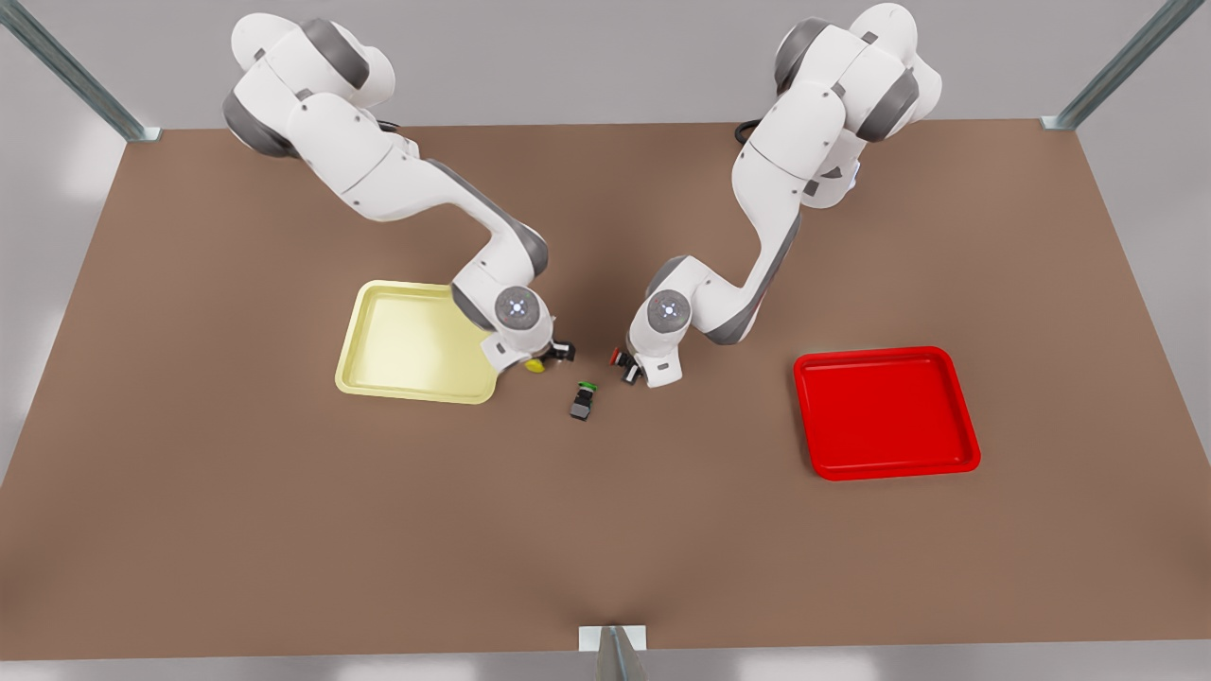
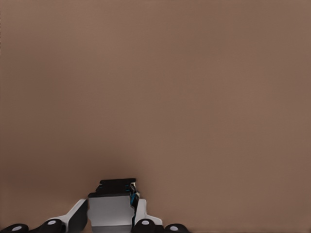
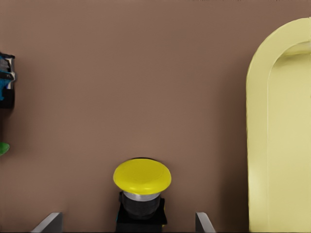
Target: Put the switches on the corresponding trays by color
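The yellow switch (image 1: 535, 365) lies on its side on the table just off the pale yellow tray (image 1: 407, 340) at the corner nearest the table's middle. My right gripper (image 1: 546, 359) is open around it. In the right wrist view the yellow switch (image 3: 142, 191) sits between the two spread fingertips (image 3: 48, 221), with the yellow tray (image 3: 282, 145) beside it. At the front view's right, my left gripper (image 1: 626, 367) is shut on the red switch (image 1: 617, 357). Its dark body (image 2: 111, 206) fills the gap between the fingers (image 2: 142, 213). The red tray (image 1: 885, 411) lies farther to the front view's right.
A green-capped switch (image 1: 582, 399) lies on its side between the two grippers, slightly nearer the table's front edge. Its green cap (image 3: 3, 148) peeks in at the rim of the right wrist view. Open brown table (image 1: 605, 530) stretches in front of both trays.
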